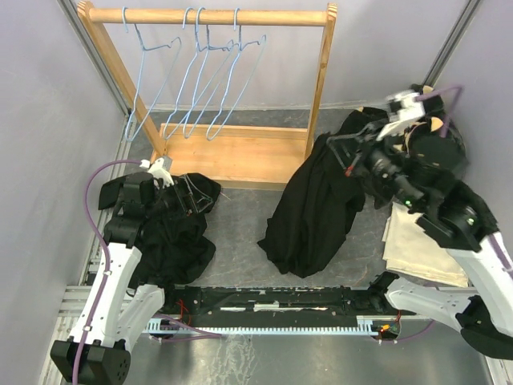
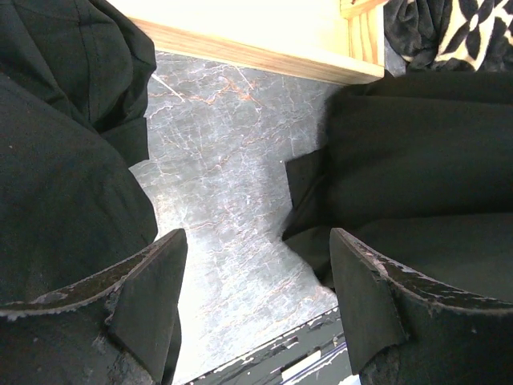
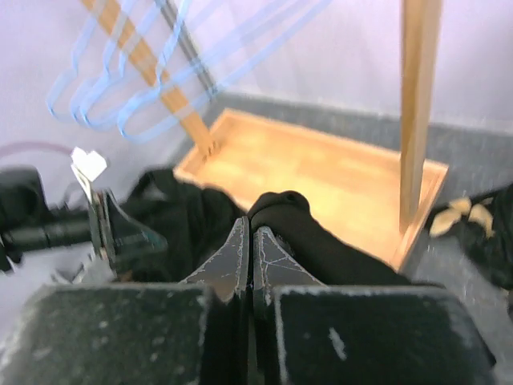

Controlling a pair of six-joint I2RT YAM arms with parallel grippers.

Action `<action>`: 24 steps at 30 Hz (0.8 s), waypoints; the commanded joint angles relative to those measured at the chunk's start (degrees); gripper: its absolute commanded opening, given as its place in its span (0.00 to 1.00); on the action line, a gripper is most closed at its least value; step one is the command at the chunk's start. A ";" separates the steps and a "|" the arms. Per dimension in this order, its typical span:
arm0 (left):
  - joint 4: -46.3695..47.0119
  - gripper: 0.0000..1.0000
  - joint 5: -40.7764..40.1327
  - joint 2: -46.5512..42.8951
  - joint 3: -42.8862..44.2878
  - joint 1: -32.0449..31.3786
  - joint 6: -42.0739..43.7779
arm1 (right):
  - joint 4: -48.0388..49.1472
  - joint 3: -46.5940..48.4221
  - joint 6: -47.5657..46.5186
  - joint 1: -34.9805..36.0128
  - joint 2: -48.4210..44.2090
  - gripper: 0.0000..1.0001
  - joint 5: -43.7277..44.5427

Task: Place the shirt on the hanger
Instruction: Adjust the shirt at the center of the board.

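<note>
The black shirt (image 1: 317, 204) hangs in a long drape right of the table's middle, its lower end on the grey floor. My right gripper (image 1: 353, 156) is shut on a fold at its top; in the right wrist view the gripper (image 3: 252, 228) pinches the shirt (image 3: 321, 245). Several light-blue wire hangers (image 1: 200, 72) hang on the wooden rack's rail, also visible in the right wrist view (image 3: 120, 88). My left gripper (image 1: 183, 195) is open and empty over a second black garment (image 1: 168, 237). In the left wrist view the gripper (image 2: 256, 281) frames bare floor, with the shirt (image 2: 417, 184) on the right.
The wooden rack (image 1: 232, 152) stands at the back with a flat base board. A black plush garment with tan flowers (image 1: 437, 132) lies behind my right arm and shows in the left wrist view (image 2: 457, 28). A beige cloth (image 1: 417, 241) lies at the right. A black cable tray (image 1: 264, 301) runs along the near edge.
</note>
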 commanded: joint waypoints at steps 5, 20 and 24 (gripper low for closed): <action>-0.49 0.78 -0.94 -1.38 1.56 -0.08 0.11 | 11.72 13.17 -1.94 -0.09 0.07 0.00 12.84; -1.42 0.78 -2.99 -2.09 2.30 -0.07 0.55 | 17.69 1.70 -0.76 -0.03 3.19 0.00 -0.77; -1.21 0.78 -2.97 -1.57 2.35 -0.09 0.40 | 28.47 -11.92 7.41 1.74 4.00 0.00 -6.11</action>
